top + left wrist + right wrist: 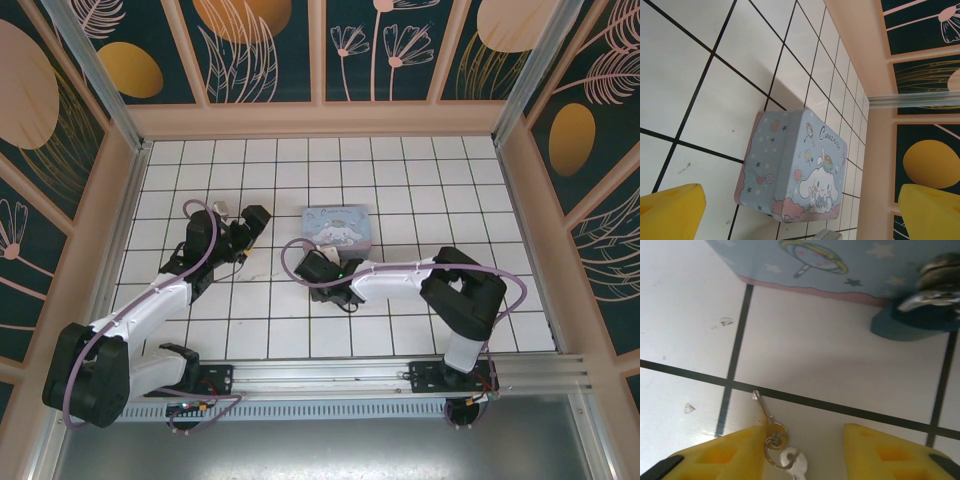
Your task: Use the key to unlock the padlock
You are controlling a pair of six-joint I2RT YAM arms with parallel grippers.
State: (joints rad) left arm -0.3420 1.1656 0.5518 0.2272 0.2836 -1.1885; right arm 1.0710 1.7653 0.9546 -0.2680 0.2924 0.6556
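On the tabletop [830,355] just near of the tin box [840,260], we find the key [761,407] lying flat. Its ring [774,439] and a second key [794,467] trail toward the right gripper [804,429]. That gripper is open with its jaws spread and holds nothing. The ring lies against the inner edge of one finger [730,452], well off the centre line. The padlock [920,315] rests farther off to the right, touching or just beside the tin box wall; we cannot tell which. The left gripper [800,200] is likewise open and empty, with the tin box before it.

Risks noted:
- **Grasp:** The key is thin and lies flat on a smooth tile. In our judgement, closing off-centre would push the ring aside or pinch the ring rather than the key.
- **Aim:** A grip on the ring would leave the key dangling and hard to aim at the keyhole.
- **Padlock:** Nothing holds it, so it may slide or tip against the tin box when the key presses in.
- **Second key:** It may snag.
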